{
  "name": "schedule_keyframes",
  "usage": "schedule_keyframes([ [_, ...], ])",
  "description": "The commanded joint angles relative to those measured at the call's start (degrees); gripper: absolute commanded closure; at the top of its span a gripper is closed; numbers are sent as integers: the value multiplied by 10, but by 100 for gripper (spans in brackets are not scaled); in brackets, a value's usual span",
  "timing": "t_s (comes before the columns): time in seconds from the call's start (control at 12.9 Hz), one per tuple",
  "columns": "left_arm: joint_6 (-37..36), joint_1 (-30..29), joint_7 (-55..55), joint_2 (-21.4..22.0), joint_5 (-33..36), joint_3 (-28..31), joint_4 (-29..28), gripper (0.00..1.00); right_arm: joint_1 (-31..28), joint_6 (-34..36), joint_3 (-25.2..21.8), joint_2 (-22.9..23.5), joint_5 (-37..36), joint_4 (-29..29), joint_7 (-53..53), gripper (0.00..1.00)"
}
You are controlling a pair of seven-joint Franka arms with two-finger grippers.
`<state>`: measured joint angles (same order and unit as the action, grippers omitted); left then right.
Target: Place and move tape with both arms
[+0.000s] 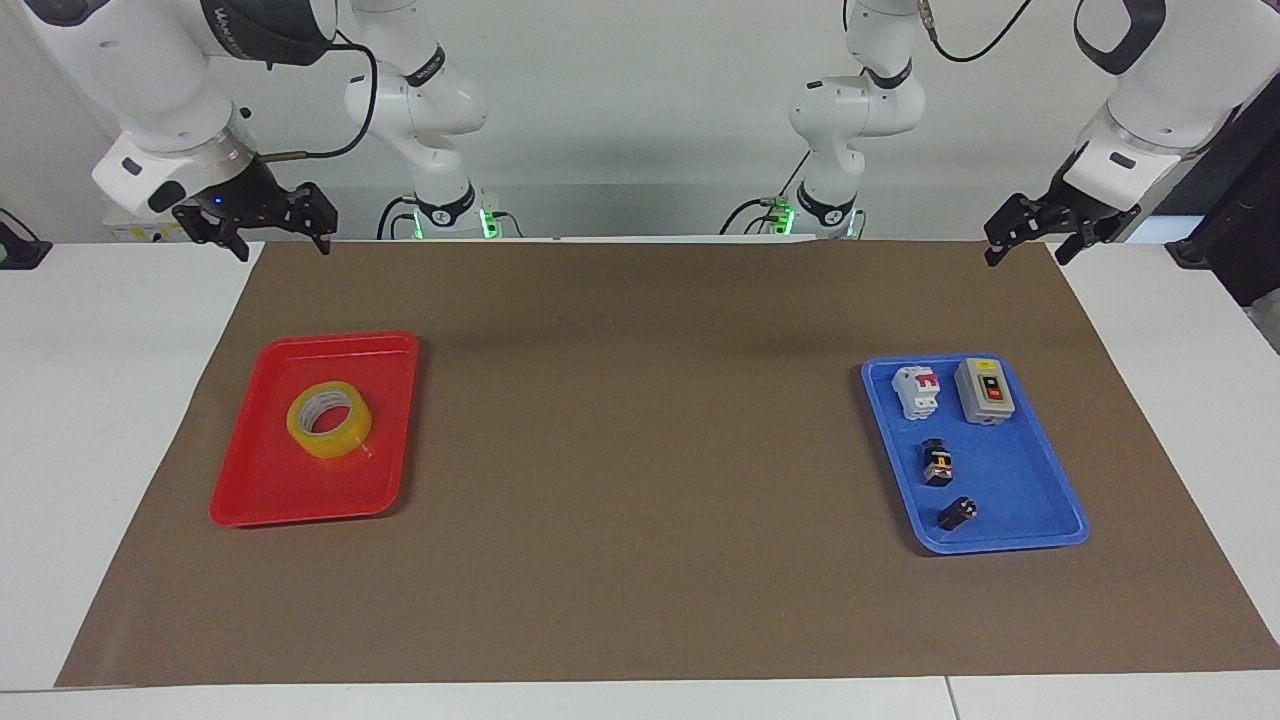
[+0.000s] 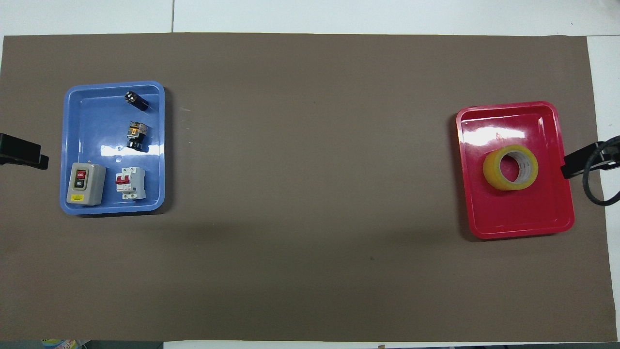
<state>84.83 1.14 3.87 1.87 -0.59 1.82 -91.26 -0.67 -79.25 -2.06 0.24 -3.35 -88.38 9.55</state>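
The yellow tape roll [image 1: 329, 419] with a white core lies flat in a red tray [image 1: 262, 492] toward the right arm's end of the table; it also shows in the overhead view [image 2: 510, 167], in the tray [image 2: 518, 220]. My right gripper [image 1: 284, 250] is open and empty, raised over the mat's edge, apart from the tape; in the overhead view its tip [image 2: 574, 166] overlaps the tray's rim. My left gripper [image 1: 1026, 260] is open and empty, waiting raised over the mat's edge at the left arm's end; its tip also shows in the overhead view [image 2: 29, 157].
A blue tray [image 1: 1010, 535] at the left arm's end holds a white circuit breaker [image 1: 918, 391], a grey switch box [image 1: 985, 391] and two small black parts [image 1: 938, 464]. A brown mat [image 1: 640, 420] covers the white table.
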Motion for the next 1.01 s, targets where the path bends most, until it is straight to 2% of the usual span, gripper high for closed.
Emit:
schedule_keyframes([
  [0.0,6,-1,6,9,0,-1,-10,0,1,-13,-4,-2,10,-3,-11,0],
  [0.16,6,-1,6,9,0,-1,-10,0,-4,-47,-5,-1,10,-4,-25,0],
  [0.93,6,-1,6,9,0,-1,-10,0,1,-50,-5,-1,10,-6,-40,0],
])
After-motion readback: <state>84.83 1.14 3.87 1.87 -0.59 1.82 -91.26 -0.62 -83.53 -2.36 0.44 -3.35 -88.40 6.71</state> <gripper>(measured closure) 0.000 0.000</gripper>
